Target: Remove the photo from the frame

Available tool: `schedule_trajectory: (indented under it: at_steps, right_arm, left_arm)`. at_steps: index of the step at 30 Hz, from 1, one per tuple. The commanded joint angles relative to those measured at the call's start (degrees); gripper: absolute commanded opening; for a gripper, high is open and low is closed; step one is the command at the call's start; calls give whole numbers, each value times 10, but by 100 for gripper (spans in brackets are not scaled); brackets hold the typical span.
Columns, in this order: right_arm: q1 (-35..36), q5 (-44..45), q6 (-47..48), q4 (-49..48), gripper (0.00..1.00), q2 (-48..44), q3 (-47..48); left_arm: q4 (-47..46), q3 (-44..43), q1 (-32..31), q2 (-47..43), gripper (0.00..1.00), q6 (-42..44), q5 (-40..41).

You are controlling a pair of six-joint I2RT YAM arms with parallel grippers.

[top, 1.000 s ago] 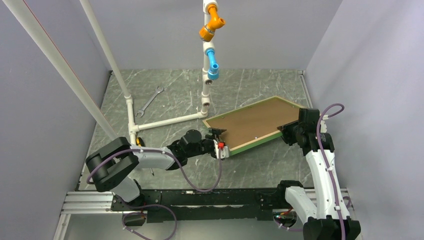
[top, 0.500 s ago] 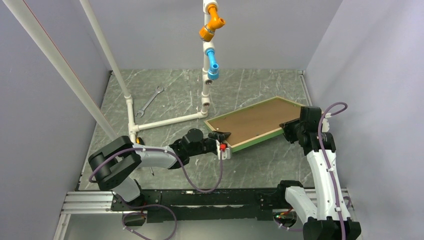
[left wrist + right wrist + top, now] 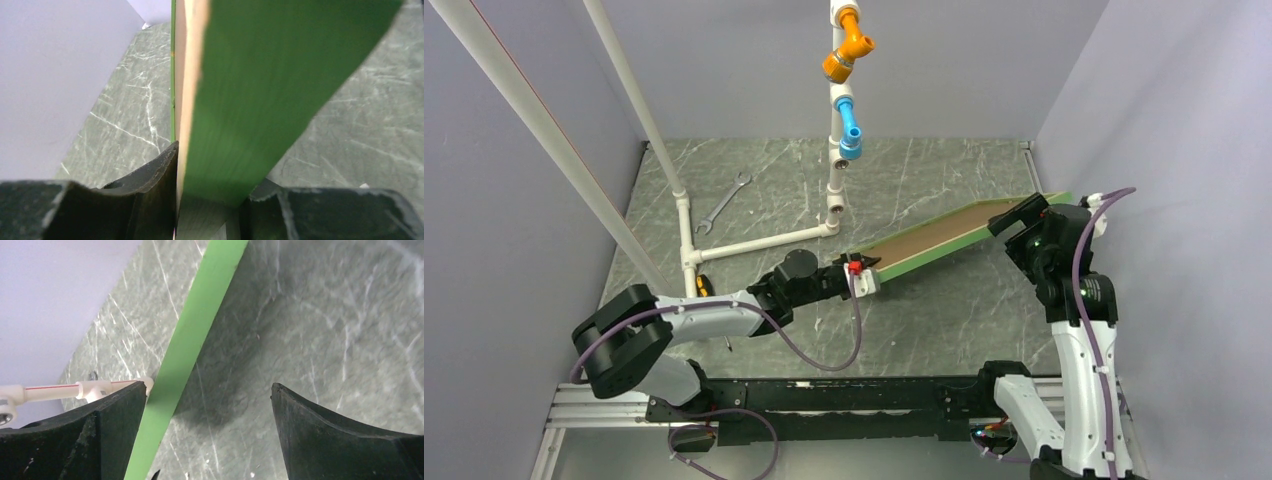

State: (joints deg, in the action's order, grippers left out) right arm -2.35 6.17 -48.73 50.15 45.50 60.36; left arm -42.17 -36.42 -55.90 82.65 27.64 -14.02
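The frame (image 3: 944,250) hangs tilted over the table, brown backing panel (image 3: 929,240) facing up and its far right end raised. My left gripper (image 3: 861,272) is shut on its near left corner. In the left wrist view the green moulding (image 3: 240,100) and its light wood edge sit pinched between my fingers (image 3: 150,200). My right gripper (image 3: 1021,217) stands open at the frame's right end. In the right wrist view the green edge (image 3: 187,350) runs beside the left finger (image 3: 107,430), with a wide gap to the other finger. The photo is hidden under the backing.
A white pipe stand (image 3: 754,243) with orange (image 3: 849,50) and blue (image 3: 851,130) fittings rises just behind the frame's left corner. A wrench (image 3: 724,203) lies at the back left. A small yellow tool (image 3: 702,283) lies by the pipe foot. Grey walls close in on both sides.
The left gripper closed on the frame's corner. The right gripper, shut on the right end before, has risen and opened. The frame now tilts more steeply, right end higher.
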Motion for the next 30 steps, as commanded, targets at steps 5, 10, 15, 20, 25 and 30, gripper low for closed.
schedule_trajectory:
  at_steps: [5,10,15,20,25,30]
  right_arm:
    - [1,46,109,-7,95,-12,91]
    - [1,39,108,-21,94,-20,79]
    - [1,39,106,-23,94,-22,73]
    - [1,40,105,-24,94,-24,68]
    - [1,41,105,-26,94,-26,64]
    - [1,43,104,-27,94,-32,63]
  left_arm:
    - [102,-49,7,-47,0,-180,-121]
    - [68,-35,31,-50,0,-248,-164]
    - [66,-46,80,-28,0,-334,-246]
    - [26,-55,121,1,0,-417,-321]
    - [24,-84,155,53,0,-499,-380]
    - [45,-128,178,132,0,-560,-426]
